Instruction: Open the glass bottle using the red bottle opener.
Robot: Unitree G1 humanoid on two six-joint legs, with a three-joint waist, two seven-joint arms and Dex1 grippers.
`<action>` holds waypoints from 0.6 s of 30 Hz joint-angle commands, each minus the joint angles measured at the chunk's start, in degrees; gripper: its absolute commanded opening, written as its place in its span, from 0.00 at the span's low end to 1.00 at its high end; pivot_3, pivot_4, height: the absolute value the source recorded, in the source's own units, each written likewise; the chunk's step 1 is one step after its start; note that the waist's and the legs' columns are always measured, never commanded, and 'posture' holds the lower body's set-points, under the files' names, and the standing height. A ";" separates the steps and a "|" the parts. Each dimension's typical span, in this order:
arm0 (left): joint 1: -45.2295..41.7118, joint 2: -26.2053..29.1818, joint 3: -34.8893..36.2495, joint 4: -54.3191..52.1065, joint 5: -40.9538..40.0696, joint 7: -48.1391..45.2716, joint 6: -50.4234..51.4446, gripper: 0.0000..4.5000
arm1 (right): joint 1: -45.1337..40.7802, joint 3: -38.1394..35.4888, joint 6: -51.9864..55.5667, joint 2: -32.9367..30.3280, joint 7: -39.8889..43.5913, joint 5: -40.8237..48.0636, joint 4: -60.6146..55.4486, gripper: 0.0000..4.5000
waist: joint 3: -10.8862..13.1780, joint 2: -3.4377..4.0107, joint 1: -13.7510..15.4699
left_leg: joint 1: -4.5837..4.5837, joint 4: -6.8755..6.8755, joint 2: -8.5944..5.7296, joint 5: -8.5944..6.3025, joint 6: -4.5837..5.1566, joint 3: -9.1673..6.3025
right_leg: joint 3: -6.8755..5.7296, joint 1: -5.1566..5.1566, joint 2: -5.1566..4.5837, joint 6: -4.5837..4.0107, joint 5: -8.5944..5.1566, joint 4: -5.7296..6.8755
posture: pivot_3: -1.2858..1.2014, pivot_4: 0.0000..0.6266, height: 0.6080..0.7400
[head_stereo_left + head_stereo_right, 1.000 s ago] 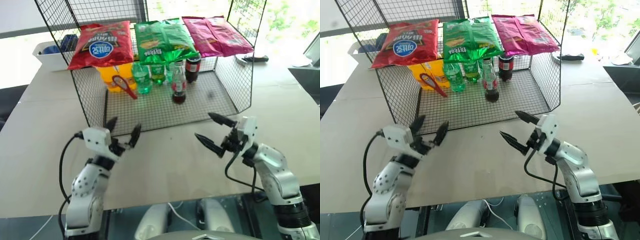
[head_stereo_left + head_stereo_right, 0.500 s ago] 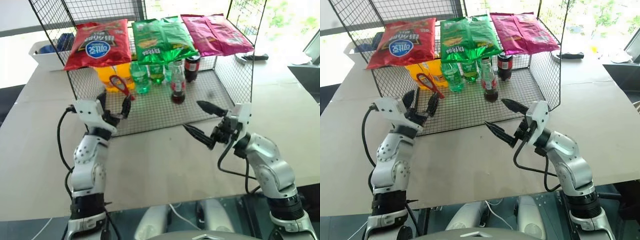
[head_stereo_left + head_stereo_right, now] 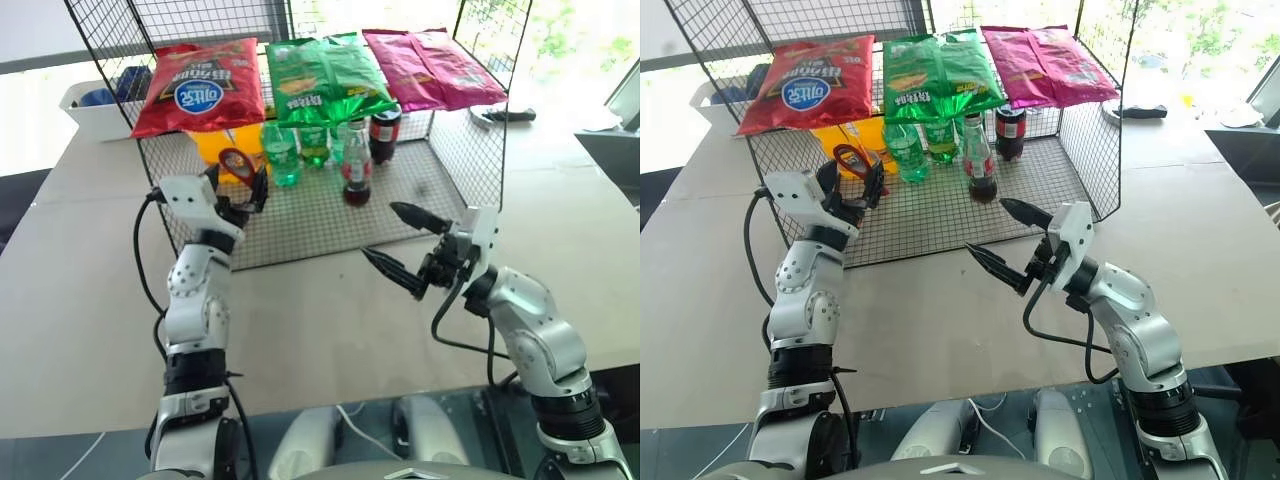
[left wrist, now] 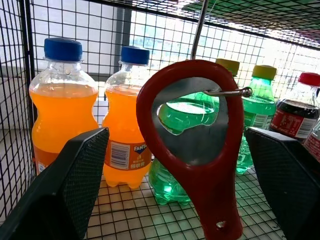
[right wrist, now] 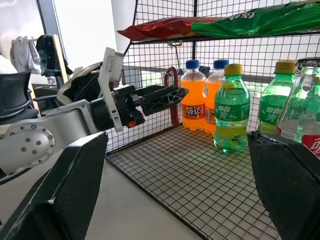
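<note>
- On the label of the orange bottle [image 4: 126,120] just past my left fingers I read "FANTA", cut off at the edge.
- The red chip bag [image 3: 200,88] has Chinese lettering on a blue oval; I can't read it.

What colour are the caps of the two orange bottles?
Blue caps, clearest in the left wrist view.

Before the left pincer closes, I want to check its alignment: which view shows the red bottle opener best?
The left wrist view: the flat red bottle opener hangs by its oval loop from a hook, between the open fingers. The eye views show it small beside the left pincer; the right wrist view shows its edge.
</note>
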 commanded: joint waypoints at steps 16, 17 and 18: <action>0.47 1.64 -1.68 -1.32 3.53 -1.41 -4.05 0.02 | -0.09 0.51 -1.38 0.67 -0.34 -0.51 -2.10 1.00 | -0.07 0.02 -0.03 | 0.01 0.04 0.00 0.00 0.00 0.01 | 0.01 0.00 0.00 -0.01 0.01 0.04 | 0.52 0.24 0.96; 0.70 2.15 -2.53 -1.38 5.62 -1.00 -4.96 0.02 | -0.08 0.52 -1.41 0.65 -0.36 -0.56 -2.06 1.00 | -0.08 0.02 -0.02 | 0.01 0.04 0.00 0.00 0.00 0.01 | 0.01 0.00 0.00 -0.01 0.01 0.04 | 0.52 0.24 0.96; 0.92 2.57 -3.29 -1.36 7.55 -0.46 -5.96 0.02 | -0.07 0.54 -1.46 0.65 -0.37 -0.61 -2.01 1.00 | -0.08 0.02 -0.02 | 0.01 0.04 -0.01 0.00 0.00 0.01 | 0.01 0.00 0.00 -0.01 0.01 0.04 | 0.52 0.24 0.96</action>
